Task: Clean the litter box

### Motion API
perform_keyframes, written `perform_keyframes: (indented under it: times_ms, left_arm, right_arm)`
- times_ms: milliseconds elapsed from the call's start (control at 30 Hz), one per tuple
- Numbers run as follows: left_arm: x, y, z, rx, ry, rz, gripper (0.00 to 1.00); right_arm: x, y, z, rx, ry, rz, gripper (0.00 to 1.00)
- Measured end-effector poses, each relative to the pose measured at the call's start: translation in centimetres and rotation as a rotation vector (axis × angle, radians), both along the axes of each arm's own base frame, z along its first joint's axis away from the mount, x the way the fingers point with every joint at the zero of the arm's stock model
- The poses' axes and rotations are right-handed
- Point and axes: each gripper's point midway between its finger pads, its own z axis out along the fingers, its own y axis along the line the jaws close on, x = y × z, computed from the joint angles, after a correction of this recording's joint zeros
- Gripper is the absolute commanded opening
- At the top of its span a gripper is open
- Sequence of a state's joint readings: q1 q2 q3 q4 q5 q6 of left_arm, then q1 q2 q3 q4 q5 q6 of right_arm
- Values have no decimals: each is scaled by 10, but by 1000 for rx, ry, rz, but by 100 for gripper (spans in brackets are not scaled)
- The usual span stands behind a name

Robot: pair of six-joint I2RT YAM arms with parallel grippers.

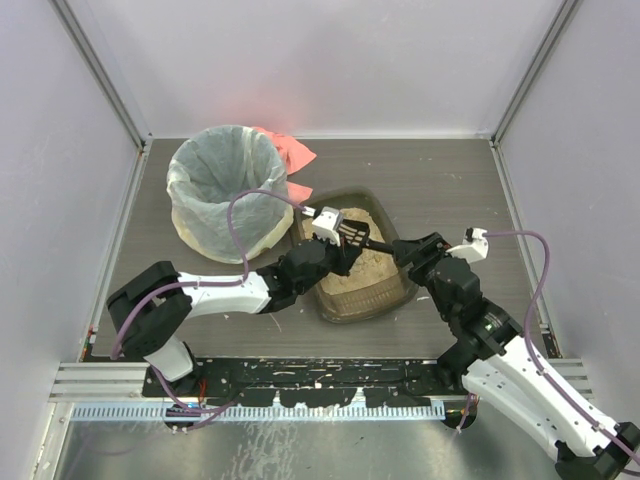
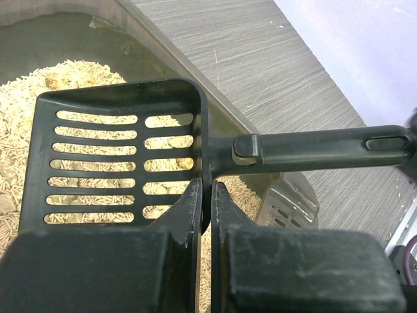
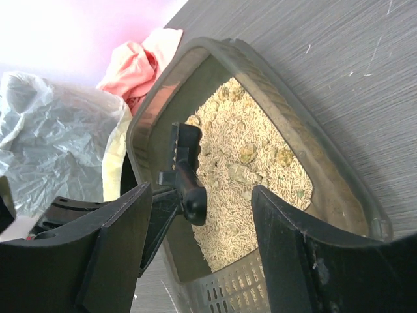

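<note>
The litter box point(image 1: 346, 313) is a dark tray with tan litter, in front of the bin. It also shows in the left wrist view point(image 2: 151, 34) and the right wrist view point(image 3: 294, 99). Several greenish clumps point(image 3: 247, 154) lie in the litter. My left gripper point(image 1: 336, 246) is shut on the black slotted scoop point(image 2: 117, 163), clamping its rear wall point(image 2: 207, 193) beside the handle, above the litter. My right gripper point(image 1: 407, 250) is open. The scoop handle's end point(image 3: 189, 177) lies between its fingers, near the left one, untouched.
The round bin with a white bag point(image 1: 222, 190) stands left of and behind the box, touching it. A pink cloth point(image 1: 288, 150) lies behind the bin. A grey perforated plastic piece point(image 3: 242, 287) sits at the box's near corner. Walls enclose the table on three sides.
</note>
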State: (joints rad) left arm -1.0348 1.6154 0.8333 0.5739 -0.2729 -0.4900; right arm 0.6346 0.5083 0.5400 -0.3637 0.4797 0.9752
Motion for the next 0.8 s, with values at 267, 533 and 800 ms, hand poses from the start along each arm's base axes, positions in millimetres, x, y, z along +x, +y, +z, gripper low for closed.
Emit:
perform_keyframes:
  times_ms: [267, 533, 800]
  left_arm:
    - [-5, -6, 5, -35, 5, -7, 0]
    - [-9, -9, 7, -41, 4, -14, 0]
    - [-9, -8, 7, -42, 0, -1, 0]
  right_arm:
    - [13, 24, -24, 15, 15, 62, 65]
    - [23, 42, -31, 51, 2, 108, 48]
    - [26, 47, -26, 94, -26, 113, 20]
